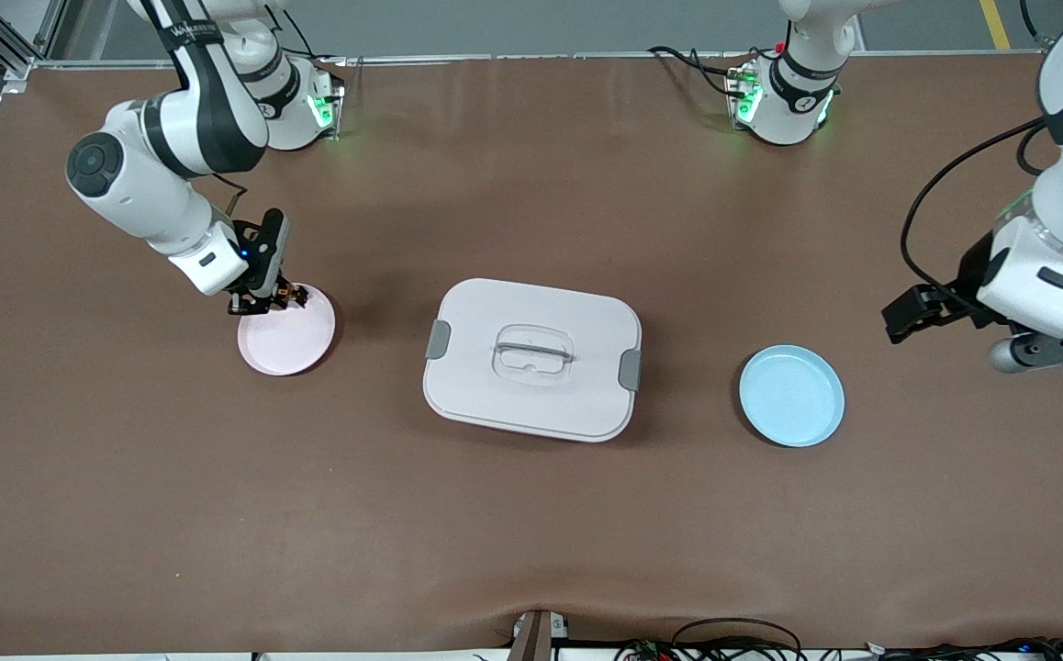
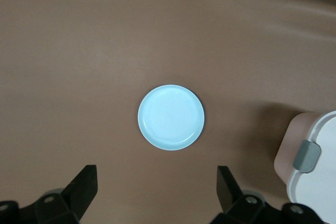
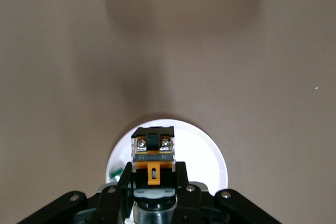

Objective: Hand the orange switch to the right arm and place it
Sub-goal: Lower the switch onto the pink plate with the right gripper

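Over at the right arm's end of the brown, matte worktop (image 1: 531,532), the right gripper (image 1: 267,301) hangs well above a round pink plate (image 1: 288,335), its fingers clamped on the orange switch (image 3: 153,156), a stubby black block with an orange band and two silvery screws on top. In the right wrist view a small green bit (image 3: 115,173) shows on the plate beside the gripper. At the middle of the worktop sits a rounded rectangular white box (image 1: 531,360) with a smooth lid, grey clips at both short ends and a clear recessed handle. Toward the left arm's end lies a round, glossy pale blue plate (image 1: 791,396). Near it, the left gripper (image 2: 156,192) waits in the air with its black fingers spread wide apart, holding nothing.
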